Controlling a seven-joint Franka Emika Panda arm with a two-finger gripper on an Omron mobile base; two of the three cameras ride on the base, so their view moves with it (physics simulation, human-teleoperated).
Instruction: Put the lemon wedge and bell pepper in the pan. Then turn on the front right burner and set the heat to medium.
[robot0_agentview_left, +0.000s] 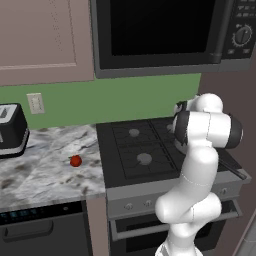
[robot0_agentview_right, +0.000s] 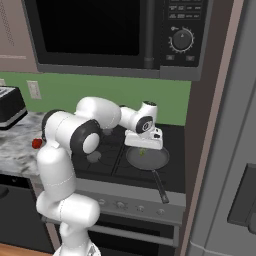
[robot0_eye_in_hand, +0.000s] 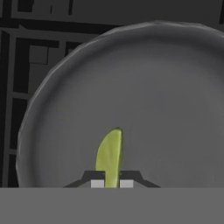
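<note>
My gripper (robot0_eye_in_hand: 111, 183) is shut on the lemon wedge (robot0_eye_in_hand: 109, 157), a yellow-green sliver sticking out between the two fingertips. It hangs just above the inside of the grey pan (robot0_eye_in_hand: 175, 109). From the right base view the hand (robot0_agentview_right: 144, 139) hovers over the pan (robot0_agentview_right: 150, 159), which sits on the right side of the cooktop with its dark handle (robot0_agentview_right: 161, 187) pointing to the front; a bit of the lemon wedge (robot0_agentview_right: 142, 151) shows under the hand. The red bell pepper (robot0_agentview_left: 75, 160) lies on the marble counter left of the stove.
A black toaster (robot0_agentview_left: 11, 129) stands at the counter's far left. A microwave (robot0_agentview_left: 165, 35) hangs above the stove. The left burners (robot0_agentview_left: 144, 158) are bare. Stove knobs (robot0_agentview_right: 120, 204) line the front panel. A tall grey refrigerator (robot0_agentview_right: 220, 125) closes in on the right.
</note>
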